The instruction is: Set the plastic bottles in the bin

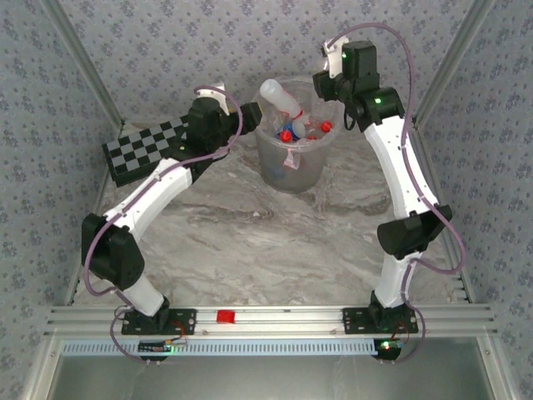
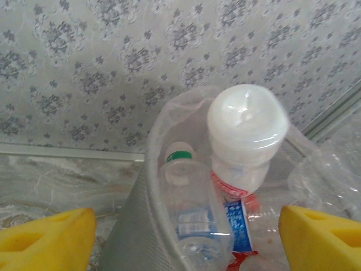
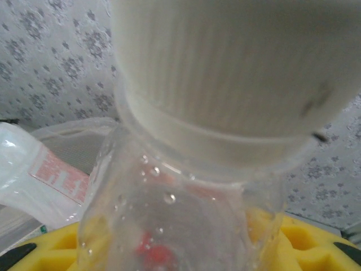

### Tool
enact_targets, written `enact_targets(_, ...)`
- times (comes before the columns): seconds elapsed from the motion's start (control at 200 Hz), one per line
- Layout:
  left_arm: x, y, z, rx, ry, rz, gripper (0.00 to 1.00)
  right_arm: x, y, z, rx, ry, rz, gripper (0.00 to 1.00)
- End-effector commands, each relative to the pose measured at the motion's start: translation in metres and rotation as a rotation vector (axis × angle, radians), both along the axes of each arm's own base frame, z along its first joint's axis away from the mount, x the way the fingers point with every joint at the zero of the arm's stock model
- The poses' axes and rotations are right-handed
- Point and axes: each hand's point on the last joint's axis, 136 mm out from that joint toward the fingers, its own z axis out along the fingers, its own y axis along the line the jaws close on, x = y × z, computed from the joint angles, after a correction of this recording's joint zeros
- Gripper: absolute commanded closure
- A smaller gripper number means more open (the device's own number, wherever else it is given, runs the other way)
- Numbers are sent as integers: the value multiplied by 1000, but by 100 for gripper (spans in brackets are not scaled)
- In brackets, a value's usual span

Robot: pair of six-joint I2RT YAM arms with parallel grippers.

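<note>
Item in hand: white-capped bottle (image 3: pixel 169 192), clear, clamped between the yellow pads of your right gripper (image 3: pixel 180 251), by the far right rim of the bin (image 1: pixel 287 171). Left gripper (image 2: pixel 186 237): jaws wide, empty, facing the bin's left wall. Handling: carry your bottle over open space, clear of the leaning bottle (image 1: pixel 277 94) jutting past the rim, then release low so it cannot bounce out.

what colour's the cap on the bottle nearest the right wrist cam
White cap, clearest in right wrist view.
</note>
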Motion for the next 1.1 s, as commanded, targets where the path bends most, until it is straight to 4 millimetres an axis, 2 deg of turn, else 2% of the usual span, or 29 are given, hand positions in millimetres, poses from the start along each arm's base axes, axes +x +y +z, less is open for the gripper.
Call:
enact_targets(0.0,5,8,-9,6,22,47,16,-6,-19,-51,-155,173,-56,62)
enact_targets(0.095,10,4,-26,15,57,41,16,0,-22,-43,-149,143,-67,62)
enact_targets(0.2,15,0,-45,26,99,42,16,3,-19,-46,-160,169,-48,62)
enact_targets(0.57,21,-1,-94,29,215,50,16,6,18,-129,-264,410,126,63)
enact_targets(0.73,20,2,-101,13,241,53,16,-4,30,-165,-263,530,199,63)
enact_targets(0.84,19,3,-102,5,248,48,16,-9,36,-183,-254,587,226,62)
enact_targets(1.01,16,1,-99,-8,249,31,16,-22,53,-196,-214,642,297,61)
enact_targets(1.094,14,1,-96,-14,245,24,16,-27,63,-191,-187,637,328,54)
